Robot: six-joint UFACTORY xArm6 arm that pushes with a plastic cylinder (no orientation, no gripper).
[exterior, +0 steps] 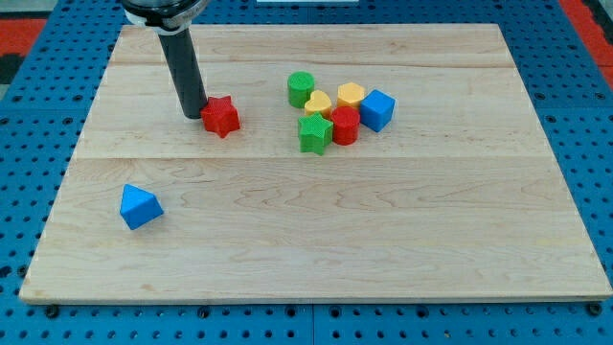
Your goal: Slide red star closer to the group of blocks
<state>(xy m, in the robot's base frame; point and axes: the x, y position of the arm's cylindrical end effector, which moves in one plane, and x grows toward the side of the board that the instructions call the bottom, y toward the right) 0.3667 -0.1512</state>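
Observation:
The red star [221, 116] lies on the wooden board [316, 240], left of the group. My tip [195, 114] rests right against the star's left side. The group sits to the view's right of the star: a green cylinder [301, 89], a yellow heart [318, 103], a yellow hexagon [351, 96], a blue cube [376, 110], a red cylinder [345, 126] and a green star [314, 133]. A gap of board separates the red star from the green star.
A blue triangular block [140, 207] lies alone at the view's lower left. The board rests on a blue pegboard surface [594, 115]. The arm's dark rod [182, 62] comes down from the view's top left.

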